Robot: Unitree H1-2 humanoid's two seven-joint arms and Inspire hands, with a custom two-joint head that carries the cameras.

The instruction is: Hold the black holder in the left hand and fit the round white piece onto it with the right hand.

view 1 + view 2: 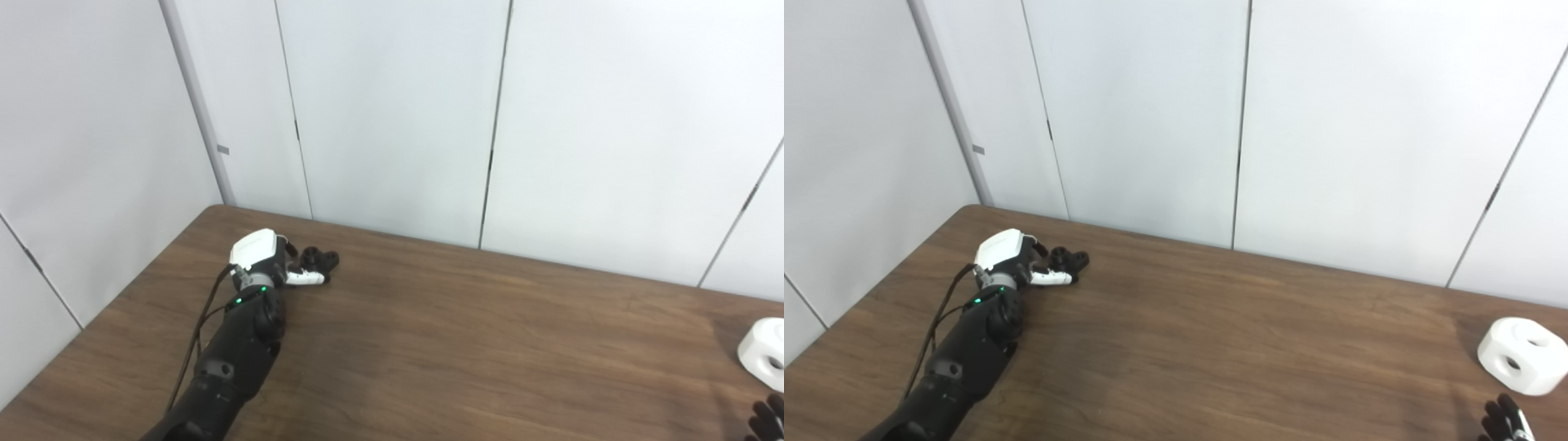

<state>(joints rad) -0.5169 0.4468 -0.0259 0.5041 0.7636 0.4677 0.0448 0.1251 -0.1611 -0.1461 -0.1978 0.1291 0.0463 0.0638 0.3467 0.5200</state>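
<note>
While your left hand lies low on the wooden table near its far left corner, the black holder sits at that hand's fingertips — touching or just beside them; whether the fingers pinch it or only rest against it, you cannot tell from here. One white-tipped finger lies extended along the near side of the holder. Well apart from the holder, at the table's right edge, the round white piece rests on the surface. Your right hand shows only dark fingertips just nearer than the white piece, not touching it — spread or closed, cannot be judged.
</note>
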